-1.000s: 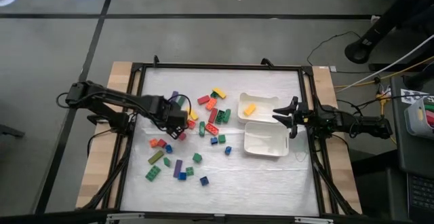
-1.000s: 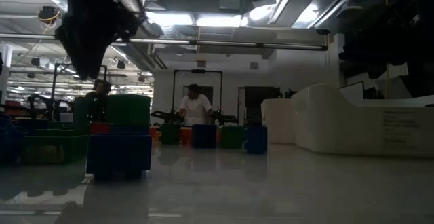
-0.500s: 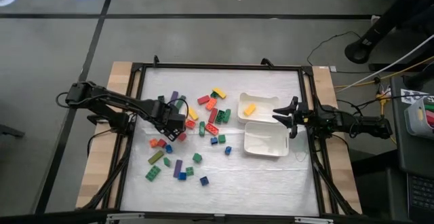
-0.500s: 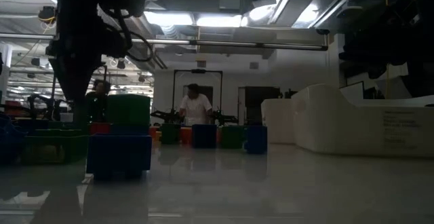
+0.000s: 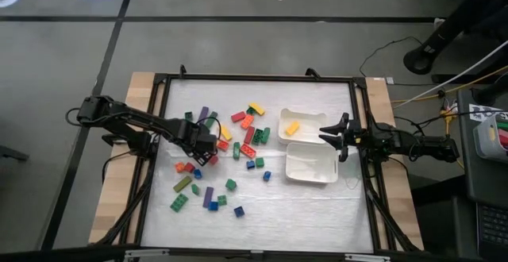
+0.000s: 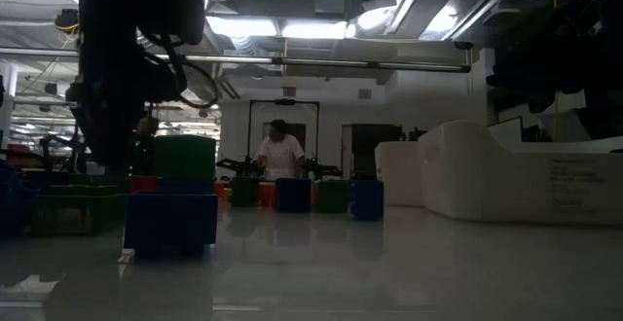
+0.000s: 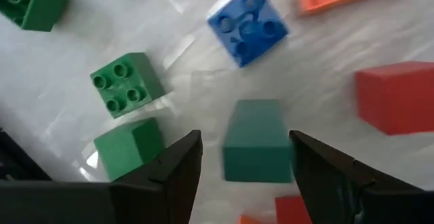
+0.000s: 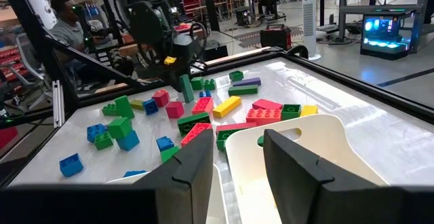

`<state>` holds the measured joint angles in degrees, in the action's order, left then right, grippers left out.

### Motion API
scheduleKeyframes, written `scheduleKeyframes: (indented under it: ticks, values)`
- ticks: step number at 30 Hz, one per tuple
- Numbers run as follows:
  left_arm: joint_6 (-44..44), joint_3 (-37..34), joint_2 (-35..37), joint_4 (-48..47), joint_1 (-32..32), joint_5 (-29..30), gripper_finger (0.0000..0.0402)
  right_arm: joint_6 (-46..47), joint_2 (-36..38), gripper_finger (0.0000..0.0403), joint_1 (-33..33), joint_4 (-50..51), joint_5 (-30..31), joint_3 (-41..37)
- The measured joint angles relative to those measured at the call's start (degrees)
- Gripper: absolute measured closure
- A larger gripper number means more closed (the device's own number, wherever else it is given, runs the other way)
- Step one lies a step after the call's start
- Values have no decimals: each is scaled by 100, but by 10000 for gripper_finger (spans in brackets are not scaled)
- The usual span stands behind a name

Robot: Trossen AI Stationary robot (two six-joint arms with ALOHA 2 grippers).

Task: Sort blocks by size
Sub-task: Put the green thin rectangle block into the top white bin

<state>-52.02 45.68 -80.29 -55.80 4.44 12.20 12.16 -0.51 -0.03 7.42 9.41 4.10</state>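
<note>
Fingers of the left hand stand apart on either side of a teal-green block — gripping it or merely straddling it, I cannot tell. Around it on the white tabletop lie a blue cube, green cubes and a red block; the other blocks are scattered over the tabletop's left and middle. Well apart at the right edge, the right hand hovers released beside two white trays — one holds a yellow block.

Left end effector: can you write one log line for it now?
left end effector | open, straddling green block | block on table, not lifted | right end effector waiting by trays
</note>
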Motion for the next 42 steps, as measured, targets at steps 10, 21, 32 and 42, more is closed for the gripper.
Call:
scheduleKeyframes:
  ticks: [10, 21, 32, 42]
  values:
    - [326, -47, 0, 314, -343, 51, 196, -1, 1, 271, 2, 0, 0, 0]
    - [338, -47, 0, 272, -408, -153, 256, 1, 0, 271, 0, 2, 0, 0]
    - [290, -22, 4, 277, -412, -153, 313, 1, 0, 271, 2, 2, 0, 0]
    - [506, 509, 17, 290, -436, -156, 312, 1, 0, 271, 1, 2, 0, 0]
